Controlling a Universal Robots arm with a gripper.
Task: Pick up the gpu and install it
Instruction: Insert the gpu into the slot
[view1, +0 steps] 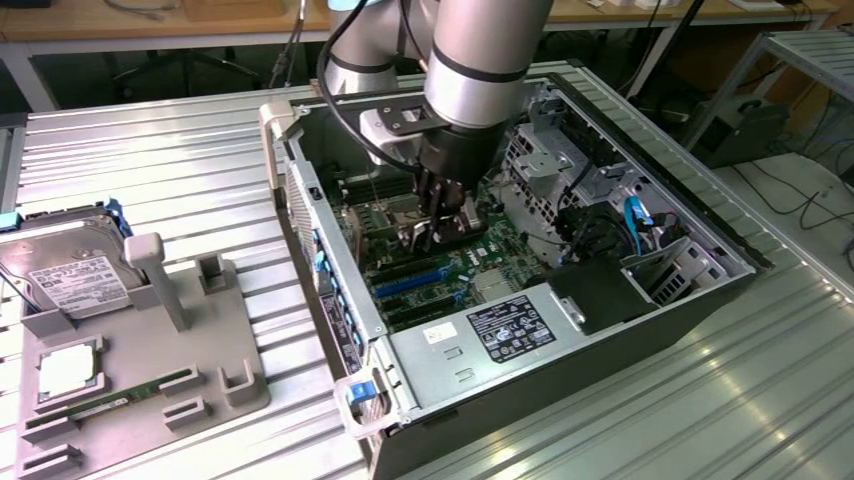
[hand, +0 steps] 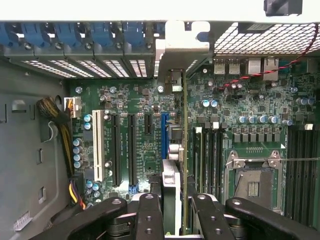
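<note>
The gpu stands on edge between my fingers, seen end-on as a thin green board with a black and silver side. My gripper is shut on it, one black finger on each face. The card runs along the motherboard right beside the blue slot, and its silver end bracket reaches the case's rear slot openings. In the exterior view my gripper is lowered deep inside the open computer case, holding the gpu just over the board. Whether the card sits in a slot I cannot tell.
A power supply and drive cage crowd the case interior. The CPU socket and RAM slots lie beside the card. A yellow-black cable bundle hangs nearby. Outside, a grey fixture holds a hard drive and RAM stick.
</note>
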